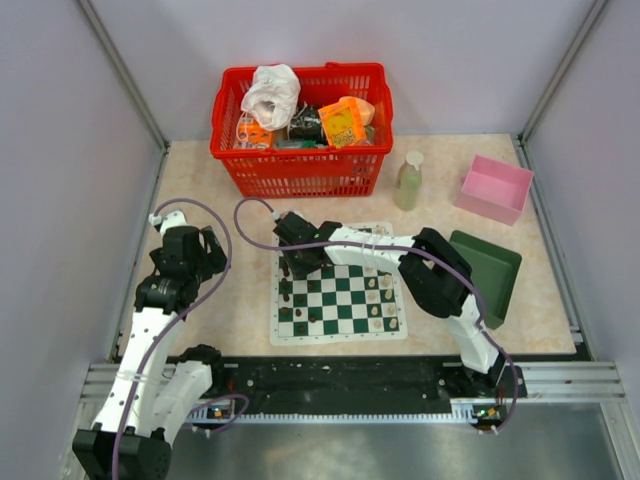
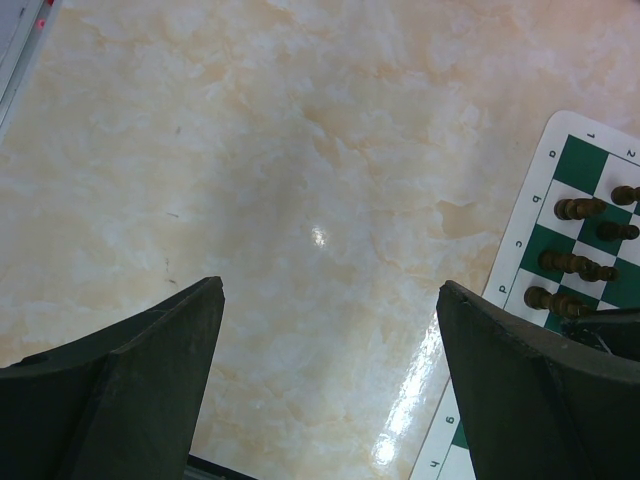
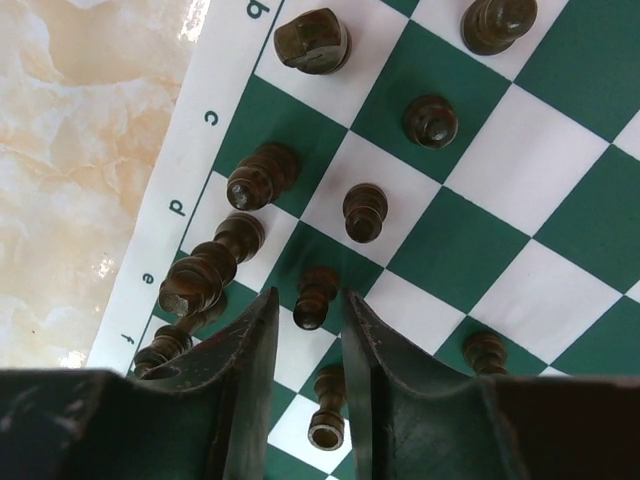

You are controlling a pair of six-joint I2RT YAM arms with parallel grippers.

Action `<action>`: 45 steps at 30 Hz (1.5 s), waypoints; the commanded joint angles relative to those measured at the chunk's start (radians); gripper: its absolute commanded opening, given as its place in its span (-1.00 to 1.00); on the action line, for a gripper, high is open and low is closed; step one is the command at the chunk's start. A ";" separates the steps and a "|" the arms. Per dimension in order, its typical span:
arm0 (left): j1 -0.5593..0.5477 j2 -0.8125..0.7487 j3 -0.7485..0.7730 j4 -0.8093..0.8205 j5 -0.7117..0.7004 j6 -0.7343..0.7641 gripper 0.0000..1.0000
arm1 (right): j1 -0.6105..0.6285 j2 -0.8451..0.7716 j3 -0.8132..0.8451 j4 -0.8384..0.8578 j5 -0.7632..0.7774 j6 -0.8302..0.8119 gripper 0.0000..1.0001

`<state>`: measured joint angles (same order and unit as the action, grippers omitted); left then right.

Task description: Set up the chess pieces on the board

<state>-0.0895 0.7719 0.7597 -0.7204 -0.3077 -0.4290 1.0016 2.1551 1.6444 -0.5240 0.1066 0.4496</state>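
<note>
Board (image 1: 345,298): dk green/white checks, white border, blk letters.
Dark pieces (image 3: 365,210): dk brown.
Light pieces (image 1: 373,297): cream.
Table (image 2: 300,150): beige marble pattern.
Basket (image 1: 300,172): red.
Tray (image 1: 493,188): pink.
Box (image 1: 490,268): plain dk green.
Bottle (image 1: 408,185): pale green.

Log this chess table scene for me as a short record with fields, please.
board: green and white checked mat
dark pieces: on its left side
cream pieces: on its right side
right pincer: slightly open, straddling a dark pawn
left pincer: open above the tabletop, left of the board
far side: red basket, bottle, pink box
</note>
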 commanded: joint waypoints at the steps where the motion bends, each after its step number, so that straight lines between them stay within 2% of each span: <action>1: -0.001 -0.016 0.007 0.012 -0.014 -0.010 0.86 | 0.014 -0.069 0.049 -0.008 0.019 -0.003 -0.32; 3: -0.001 -0.022 0.007 0.012 -0.019 -0.011 0.86 | 0.011 -0.118 0.051 -0.021 0.045 -0.017 -0.19; 6: -0.001 -0.022 0.007 0.012 -0.022 -0.011 0.86 | 0.006 -0.170 0.042 -0.037 0.051 -0.026 -0.12; 17: -0.001 -0.017 0.007 0.010 -0.022 -0.013 0.86 | 0.006 -0.333 -0.121 -0.041 0.036 -0.002 -0.11; 22: -0.001 -0.013 0.009 0.010 -0.021 -0.013 0.86 | 0.008 -0.305 -0.169 -0.031 -0.008 0.034 -0.13; 32: -0.001 -0.011 0.007 0.010 -0.018 -0.013 0.85 | 0.022 -0.204 -0.153 -0.030 -0.047 0.043 -0.20; 42: -0.001 -0.013 0.007 0.010 -0.019 -0.013 0.85 | 0.023 -0.156 -0.136 -0.027 -0.008 0.041 -0.26; 45: -0.001 -0.013 0.007 0.010 -0.018 -0.013 0.85 | 0.023 -0.152 -0.146 -0.018 -0.001 0.044 -0.33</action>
<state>-0.0895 0.7635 0.7597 -0.7261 -0.3126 -0.4366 1.0126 1.9911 1.4715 -0.5690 0.0807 0.4835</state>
